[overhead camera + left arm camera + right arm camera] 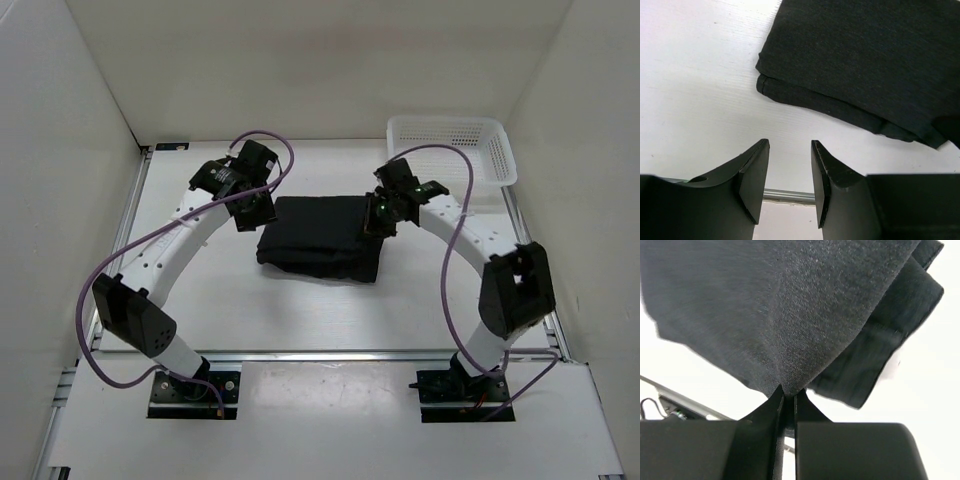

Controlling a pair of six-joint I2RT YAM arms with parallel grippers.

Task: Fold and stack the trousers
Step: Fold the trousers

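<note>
The black trousers lie folded into a thick rectangle in the middle of the table. My right gripper is at the bundle's right edge, shut on a pinch of the top layer of cloth, which is pulled up into a tent; lower folded layers show to the right. My left gripper hovers just left of the bundle, open and empty. In the left wrist view its fingers stand apart over bare table, with the folded edge of the trousers ahead and to the right.
A white mesh basket stands at the back right, behind the right arm. White walls close in the table on the left, back and right. A metal rail runs along the table's near edge.
</note>
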